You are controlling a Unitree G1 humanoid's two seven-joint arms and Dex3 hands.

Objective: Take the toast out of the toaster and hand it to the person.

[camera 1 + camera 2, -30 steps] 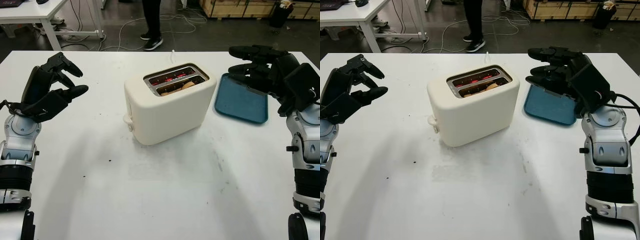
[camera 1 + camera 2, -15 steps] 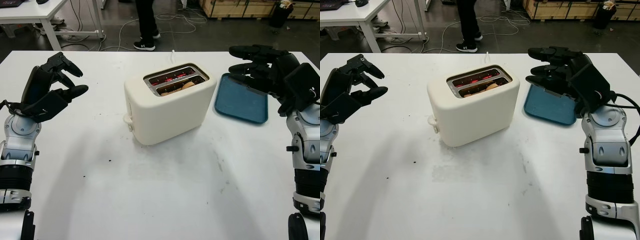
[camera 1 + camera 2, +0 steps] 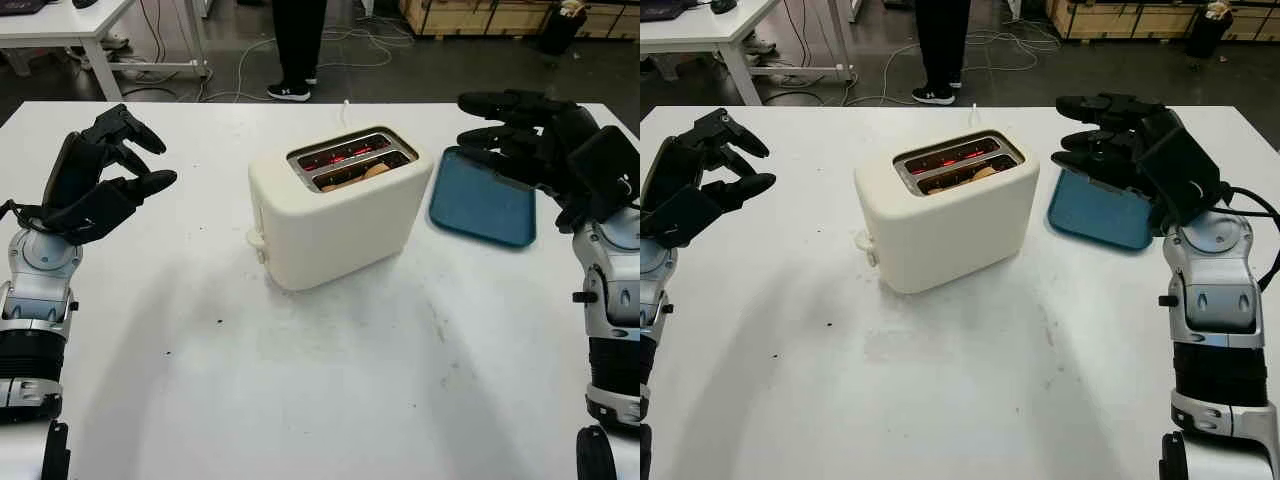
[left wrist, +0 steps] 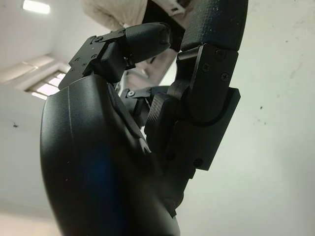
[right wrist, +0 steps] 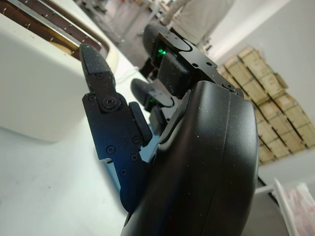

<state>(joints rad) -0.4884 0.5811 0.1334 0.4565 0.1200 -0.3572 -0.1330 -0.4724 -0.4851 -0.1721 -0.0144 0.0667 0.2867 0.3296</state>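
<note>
White table (image 3: 330, 400), and a person (image 3: 298, 40) stands at its far edge, placed to receive. Your toaster (image 3: 335, 205) sits mid-table with the toast (image 3: 372, 172) down in its near slot, coils glowing. Left hand (image 3: 100, 185) and right hand (image 3: 530, 140) flank it, both open and empty, right above the blue tray (image 3: 485, 205), closer for the reach.

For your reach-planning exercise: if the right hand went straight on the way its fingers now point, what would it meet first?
Probably the toaster: the right hand, open above the blue tray, points toward its upper edge. Height is unclear, so it might pass just over the slots.
</note>
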